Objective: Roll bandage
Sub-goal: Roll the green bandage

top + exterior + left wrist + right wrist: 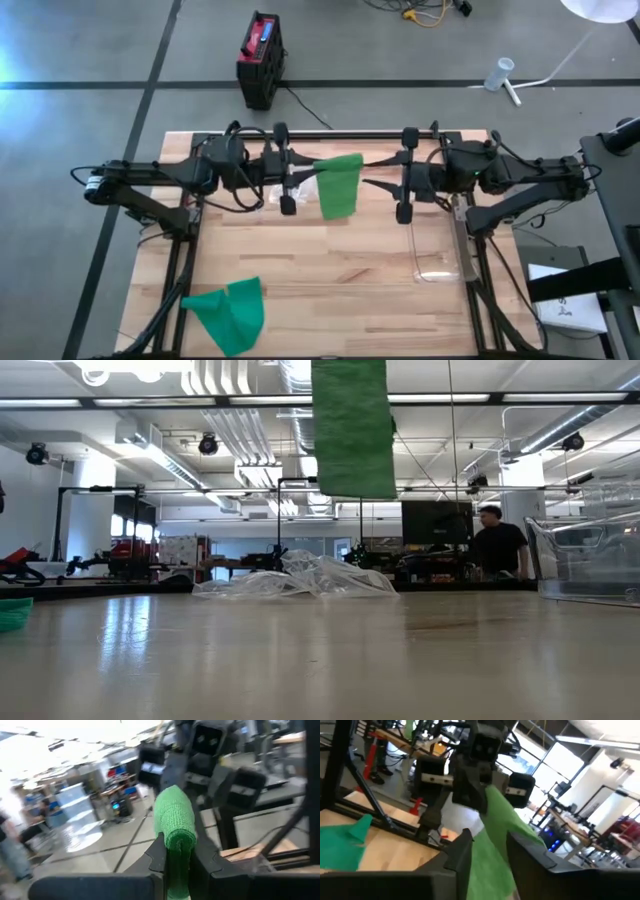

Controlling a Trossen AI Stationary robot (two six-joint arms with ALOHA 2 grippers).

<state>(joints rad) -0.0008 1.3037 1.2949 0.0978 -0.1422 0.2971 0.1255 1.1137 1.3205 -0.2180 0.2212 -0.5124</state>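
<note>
1. Your tabletop (330,270) is mostly bare wood; a clear bin (440,250) sits toward its right edge and a second green bandage (228,312) lies loose at the front left corner.
2. Both arms reach in from the sides and meet over the back of the tabletop.
3. The bandage (340,185) you're rolling is held up in the air between them, well above the wood, its free tail hanging down (crumpled plastic wrap (295,580) lies underneath).
4. Your left end effector (179,862) is clamped on the rolled end.
5. Your right end effector (487,852) straddles the strip, fingers slightly apart; I can't tell whether they pinch it.
6. Judgement: you're mid-roll. Next, close the right fingers and turn the right wrist to wind more on while the left holds.
</note>
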